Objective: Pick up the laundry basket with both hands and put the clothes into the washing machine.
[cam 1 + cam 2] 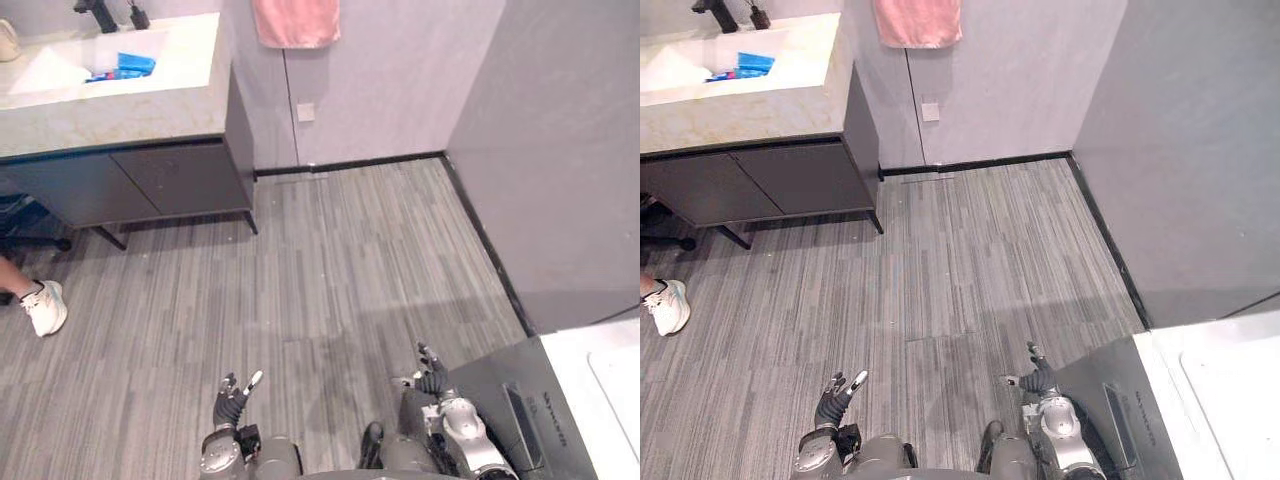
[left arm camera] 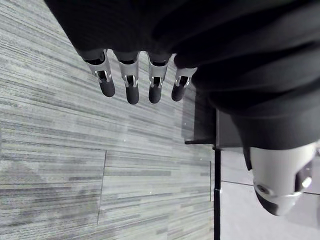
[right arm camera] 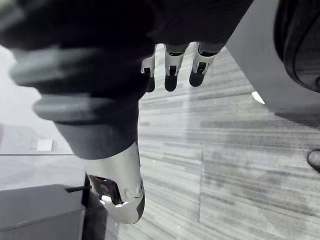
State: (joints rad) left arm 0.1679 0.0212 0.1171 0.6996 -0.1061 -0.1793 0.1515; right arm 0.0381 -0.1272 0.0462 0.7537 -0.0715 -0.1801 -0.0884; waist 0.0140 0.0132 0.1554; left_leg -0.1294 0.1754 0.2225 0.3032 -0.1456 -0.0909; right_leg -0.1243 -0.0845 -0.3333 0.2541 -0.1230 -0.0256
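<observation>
Head views: my left robot hand (image 1: 232, 397) at 7 o'clock and right robot hand (image 1: 431, 379) at 5 o'clock hang over the floor (image 1: 330, 270), washer (image 1: 590, 400) at 4 o'clock. Wrist views: both released, holding nothing. Basket unseen; stage unclear.

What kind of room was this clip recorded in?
Most likely a home bathroom or laundry room: a vanity counter with a sink and dark faucet, a pink towel hanging on the wall, and a white appliance, possibly the washing machine, at the right.
</observation>
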